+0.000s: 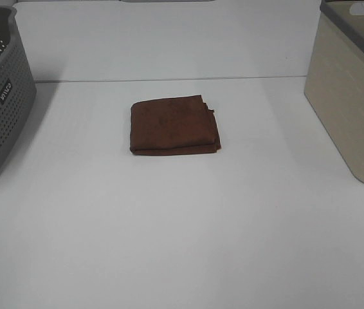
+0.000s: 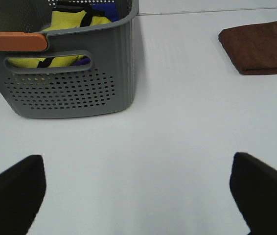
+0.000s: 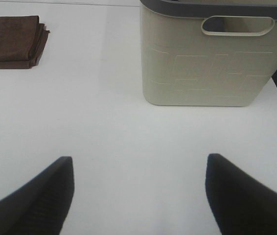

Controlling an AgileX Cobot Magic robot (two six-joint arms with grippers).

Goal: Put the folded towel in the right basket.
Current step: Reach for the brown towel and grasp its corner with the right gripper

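There's the folded brown towel, well left of the beige basket; right gripper, spread and empty, faces that basket; left gripper spread too.

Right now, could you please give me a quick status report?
Left gripper open, empty. Right gripper open, empty. Folded towel flat mid-table, untouched. Nothing between it and right basket.

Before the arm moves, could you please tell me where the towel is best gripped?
Probably its right-hand edge, coming from above on the beige basket's side with the right gripper. The towel lies flat and its stacked layers show along that edge, so one pinch could catch them all.
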